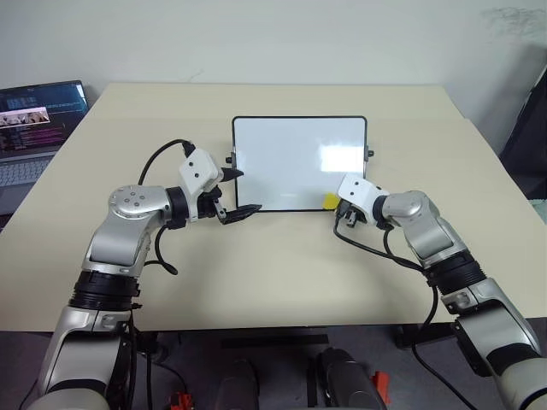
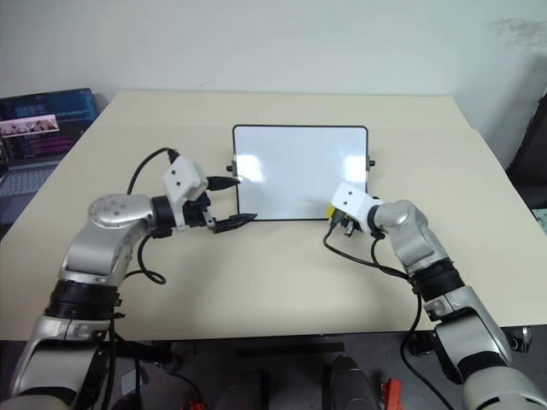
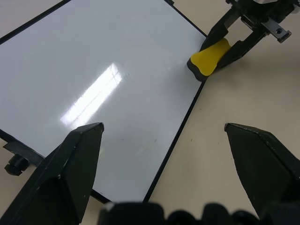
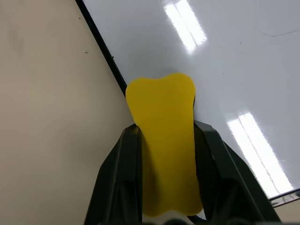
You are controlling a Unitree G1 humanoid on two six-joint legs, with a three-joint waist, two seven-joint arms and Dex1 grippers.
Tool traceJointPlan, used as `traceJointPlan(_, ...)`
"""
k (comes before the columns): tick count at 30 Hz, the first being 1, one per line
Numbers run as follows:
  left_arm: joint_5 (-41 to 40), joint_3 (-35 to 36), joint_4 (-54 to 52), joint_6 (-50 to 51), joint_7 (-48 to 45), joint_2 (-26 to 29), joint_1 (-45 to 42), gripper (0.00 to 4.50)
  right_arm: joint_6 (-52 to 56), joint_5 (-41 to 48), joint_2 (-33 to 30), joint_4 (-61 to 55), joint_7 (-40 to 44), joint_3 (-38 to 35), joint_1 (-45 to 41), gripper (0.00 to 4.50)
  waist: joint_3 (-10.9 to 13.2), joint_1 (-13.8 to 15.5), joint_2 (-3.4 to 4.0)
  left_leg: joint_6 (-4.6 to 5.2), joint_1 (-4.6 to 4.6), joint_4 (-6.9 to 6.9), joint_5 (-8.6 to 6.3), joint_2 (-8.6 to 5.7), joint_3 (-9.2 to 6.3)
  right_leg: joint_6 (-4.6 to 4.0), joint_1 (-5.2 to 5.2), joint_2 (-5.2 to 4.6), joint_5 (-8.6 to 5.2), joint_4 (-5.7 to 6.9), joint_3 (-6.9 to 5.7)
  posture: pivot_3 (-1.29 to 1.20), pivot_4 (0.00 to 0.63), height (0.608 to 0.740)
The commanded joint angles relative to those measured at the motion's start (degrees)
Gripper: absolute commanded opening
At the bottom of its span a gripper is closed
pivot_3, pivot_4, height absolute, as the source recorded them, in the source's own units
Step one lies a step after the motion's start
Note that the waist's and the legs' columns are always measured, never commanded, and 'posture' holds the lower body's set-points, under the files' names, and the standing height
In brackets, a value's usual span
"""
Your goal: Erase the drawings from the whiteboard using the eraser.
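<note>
Beige table [image 1: 256, 282], white wall [image 1: 256, 38]

The laptop [image 1: 38, 128] is cut off by the frame edge; its screen text is too small to read

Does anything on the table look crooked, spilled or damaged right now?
Nothing stands out. The whiteboard stands upright and square on the table, and the right gripper holds the yellow eraser at its lower corner.

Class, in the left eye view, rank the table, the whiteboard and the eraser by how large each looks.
Largest to smallest:
1. table
2. whiteboard
3. eraser, a small yellow bit showing at the board's lower right corner, partly hidden by the right hand.
</note>
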Motion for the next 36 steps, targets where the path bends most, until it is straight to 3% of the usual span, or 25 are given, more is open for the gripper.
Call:
traceJointPlan(1, -0.8, 1.4, -2.1, -0.3, -0.1, 0.2, -1.0, 4.50, 1.0, 0.1, 0.1, 1.7, -3.7, -3.7, -3.1, 1.12, 0.0, 0.0, 0.00, 0.00, 0.00, 0.00, 0.00, 0.00, 0.01, 0.00, 0.00, 0.00, 0.00, 0.00, 0.01, 0.00, 0.150, 0.740)
traceJointPlan(7, -4.6, -0.6, -4.5, 2.3, -3.1, -3.2, -3.0, 4.50, 13.4, 7.9, -4.3, -13.2, 1.9, -12.1, -3.2, 1.12, 0.1, 0.7, 0.13, 0.00, -0.20, -0.03, -0.01, -0.02, -0.06, 0.00, -0.11, -0.01, -0.01, -0.08, -0.05, 0.00, 0.150, 0.740)
traceJointPlan(12, -2.7, -8.0, -2.9, -0.7, -3.0, -14.6, -5.9, 4.50, 29.8, 12.2, -10.8, -22.9, -2.4, -26.6, -1.2, 1.12, 0.1, 2.7, 0.15, -0.07, -0.40, -0.04, -0.09, -0.09, -0.19, -0.21, -0.14, -0.08, 0.07, -0.20, -0.22, 0.00, 0.150, 0.740)
traceJointPlan(17, -2.7, -13.3, 1.1, -1.5, -4.2, -24.6, -7.4, 4.50, 40.1, 13.6, -16.8, -25.8, -4.2, -34.0, 9.1, 1.12, 0.1, 3.5, 0.13, -0.04, -0.55, -0.05, -0.17, -0.10, -0.22, -0.24, -0.14, -0.12, 0.06, -0.49, -0.29, 0.00, 0.150, 0.740)
traceJointPlan(21, 1.4, -16.9, 9.5, -6.7, -3.8, -29.9, -8.9, 4.50, 46.6, 16.5, -15.8, -26.1, -5.9, -38.7, 17.1, 1.12, 0.1, 2.3, 0.31, 0.05, -0.41, -0.05, -0.22, -0.11, -0.02, -0.24, -0.14, -0.11, 0.02, -0.40, -0.07, 0.00, 0.150, 0.740)
traceJointPlan(28, 8.2, -20.0, 19.7, -17.1, -2.1, -35.0, -10.6, 4.50, 48.5, 17.5, -12.7, -22.7, -13.3, -44.2, 21.9, 1.12, 0.1, 1.4, 0.36, 0.06, -0.19, -0.01, -0.21, -0.11, 0.26, 0.09, -0.06, -0.10, -0.18, -0.36, 0.22, 0.00, 0.150, 0.740)
traceJointPlan(36, 7.7, -19.2, 18.7, -16.5, -3.4, -36.0, -9.6, 4.50, 43.3, 19.0, -12.6, -16.1, -17.0, -43.0, 19.5, 1.12, 0.1, 1.5, 0.37, 0.06, -0.17, -0.01, -0.21, -0.11, 0.26, 0.12, -0.02, -0.08, -0.19, -0.33, 0.24, 0.00, 0.150, 0.740)
